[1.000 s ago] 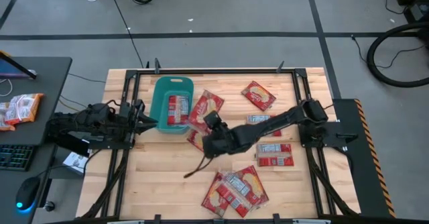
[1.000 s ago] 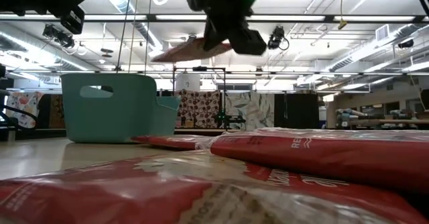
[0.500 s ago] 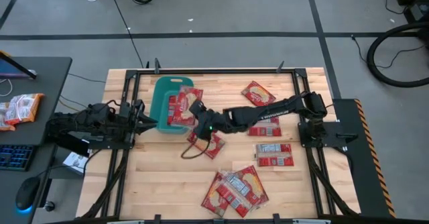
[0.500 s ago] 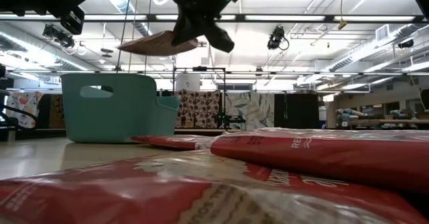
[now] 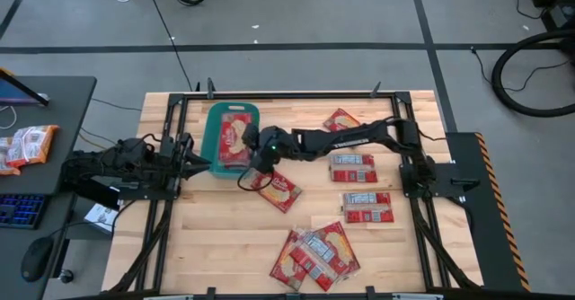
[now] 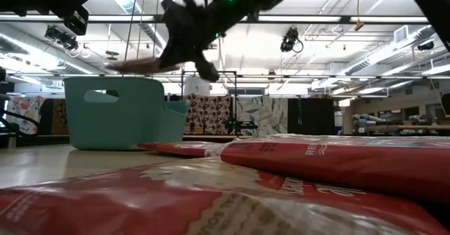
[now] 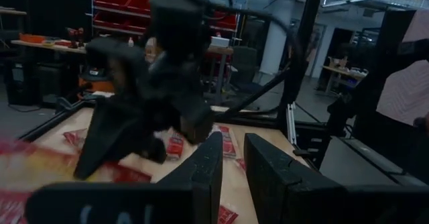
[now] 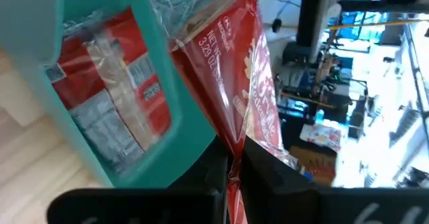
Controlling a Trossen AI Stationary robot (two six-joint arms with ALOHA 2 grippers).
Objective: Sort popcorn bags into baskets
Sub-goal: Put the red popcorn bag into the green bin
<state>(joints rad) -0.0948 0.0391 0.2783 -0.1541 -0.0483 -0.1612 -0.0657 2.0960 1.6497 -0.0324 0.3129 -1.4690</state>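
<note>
Now swung from table centre to the bin's (image 5: 216, 136) three-o'clock rim: right gripper (image 5: 254, 153) pinching a bag (image 8: 251, 90). Bag largely hidden from overhead; left gripper (image 5: 199, 163) idle and empty.

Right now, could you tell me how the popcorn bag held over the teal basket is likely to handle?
The popcorn bag looks fairly stiff: pinched at one edge by the right gripper, it juts out flat over the basket without drooping. That also suggests it is light. Its glossy, crinkled foil may be slippery, so a loose pinch could let it slide.
</note>
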